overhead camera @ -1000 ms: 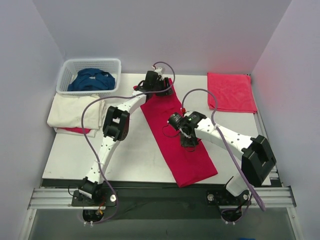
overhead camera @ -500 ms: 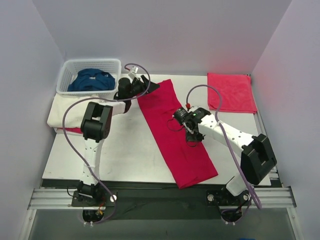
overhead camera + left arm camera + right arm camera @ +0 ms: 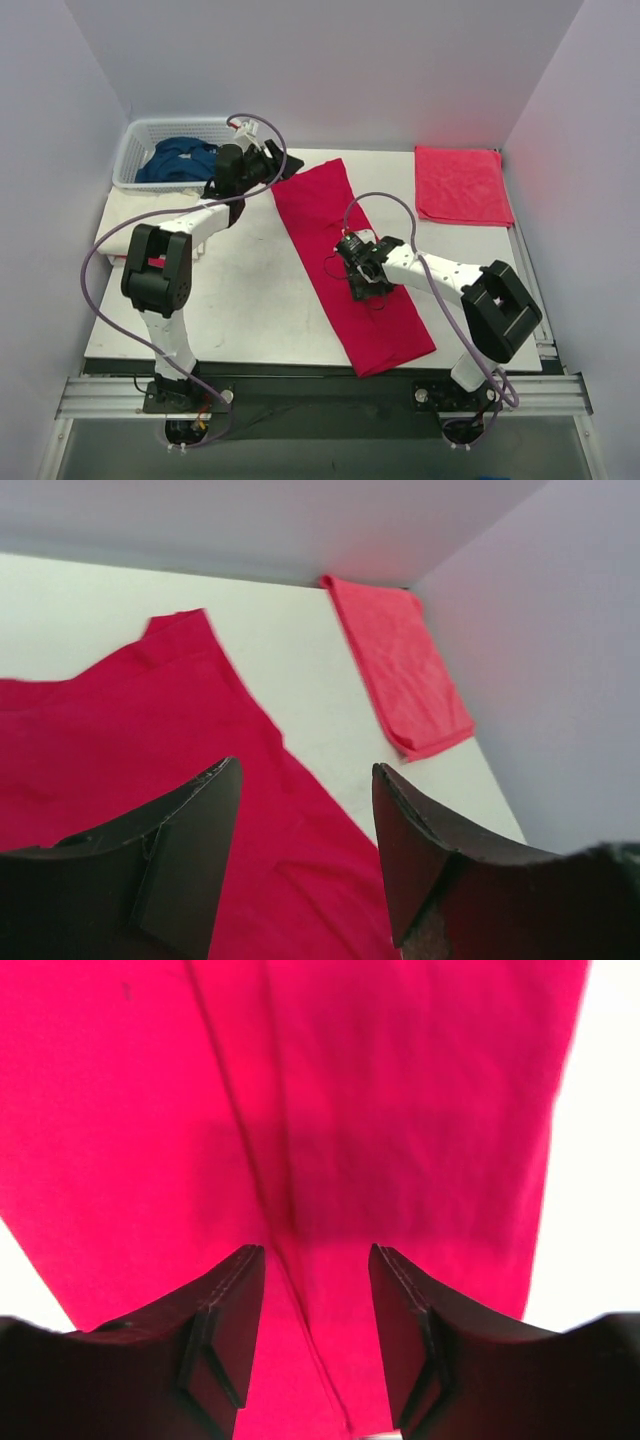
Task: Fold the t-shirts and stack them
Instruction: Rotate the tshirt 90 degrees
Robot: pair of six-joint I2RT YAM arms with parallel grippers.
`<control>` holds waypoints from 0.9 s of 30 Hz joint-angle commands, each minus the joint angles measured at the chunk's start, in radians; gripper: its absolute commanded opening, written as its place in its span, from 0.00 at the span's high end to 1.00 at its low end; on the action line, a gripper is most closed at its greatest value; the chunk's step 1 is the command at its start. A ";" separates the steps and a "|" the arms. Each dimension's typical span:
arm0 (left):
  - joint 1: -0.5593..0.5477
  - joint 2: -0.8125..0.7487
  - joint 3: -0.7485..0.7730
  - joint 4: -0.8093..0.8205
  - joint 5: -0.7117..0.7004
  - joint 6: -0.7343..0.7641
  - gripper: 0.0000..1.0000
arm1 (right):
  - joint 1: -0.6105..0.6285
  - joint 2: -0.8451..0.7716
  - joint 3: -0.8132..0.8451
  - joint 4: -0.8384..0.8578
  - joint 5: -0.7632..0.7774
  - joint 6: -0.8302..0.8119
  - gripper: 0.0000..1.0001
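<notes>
Parted halfway on the right gripper [image 3: 313, 1252], nothing pinched, hovering low over a crease in the crimson t-shirt [image 3: 400, 1110]. Spread wider on the left gripper [image 3: 305, 770], empty, near that shirt's far end. Lengthwise fold done, by the look of it, lying as a long strip across the table [image 3: 250, 300]; cross folds to come. Folded already: cream-white t-shirt [image 3: 118, 220] at left, pink-red t-shirt [image 3: 462, 185] far right. Waiting in the basket [image 3: 135, 140]: dark blue t-shirt [image 3: 178, 160].

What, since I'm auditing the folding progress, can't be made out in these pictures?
- Dark blue shirt: top view, the basket wall and left gripper cover part; folded or bunched is unclear.
- Cream-white shirt: top view, the left arm hides its near edge.
- Large red shirt: right wrist view shows only a patch; whether the right gripper touches it is unclear.
</notes>
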 commanded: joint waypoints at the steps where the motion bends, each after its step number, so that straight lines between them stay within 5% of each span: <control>1: -0.025 -0.113 -0.004 -0.306 -0.204 0.174 0.35 | 0.001 0.028 0.003 0.055 -0.032 -0.070 0.53; 16: -0.065 -0.219 -0.078 -0.626 -0.486 0.190 0.35 | 0.008 0.207 0.028 0.134 -0.133 -0.070 0.50; 27: -0.071 -0.221 -0.053 -0.700 -0.565 0.197 0.35 | 0.016 0.442 0.382 0.099 -0.161 -0.045 0.52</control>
